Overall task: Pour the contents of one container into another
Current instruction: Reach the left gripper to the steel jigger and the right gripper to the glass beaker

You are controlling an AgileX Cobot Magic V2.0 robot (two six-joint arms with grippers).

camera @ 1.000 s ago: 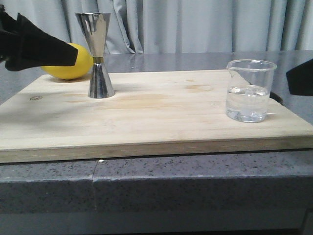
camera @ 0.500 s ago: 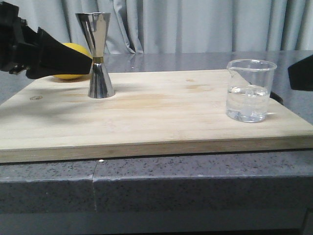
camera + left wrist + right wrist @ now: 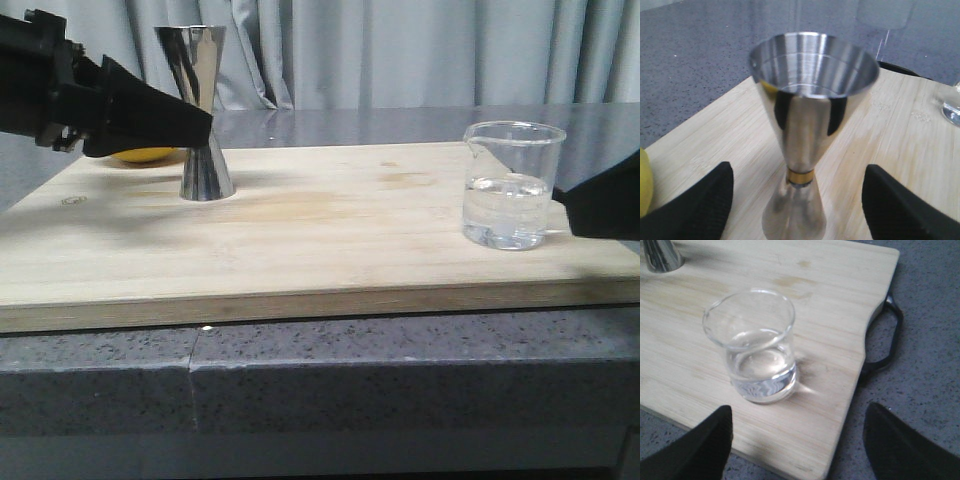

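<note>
- Standing on the left part of the wooden board [image 3: 330, 235], the shiny steel jigger [image 3: 203, 110] is sitting upright with its wide cup facing up.
- You are holding your left end effector [image 3: 795, 200] around the jigger's thin waist, where the gold band [image 3: 800, 176] is shining.
- Its two black fingers [image 3: 695, 205] are staying apart, one on each side of the jigger, and you cannot see them touching it.
- In the front view, the left end effector is reaching in from the left and covering most of a yellow round thing [image 3: 145, 154] behind it.
- The glass beaker [image 3: 511, 185] is standing upright on the right part of the board, well apart from the jigger.
- The beaker is holding some clear water [image 3: 761, 367] in its bottom part, and its little pouring lip is pointing toward the jigger's side.
- You are keeping your right end effector [image 3: 797, 445] near the beaker with its fingers spread apart, and it is not touching the glass.
- The board is lying on a gray speckled counter [image 3: 300, 380], and the board's dark handle [image 3: 887, 337] is sticking out on the right side.
- Gray curtains [image 3: 400, 50] are hanging behind everything.
</note>
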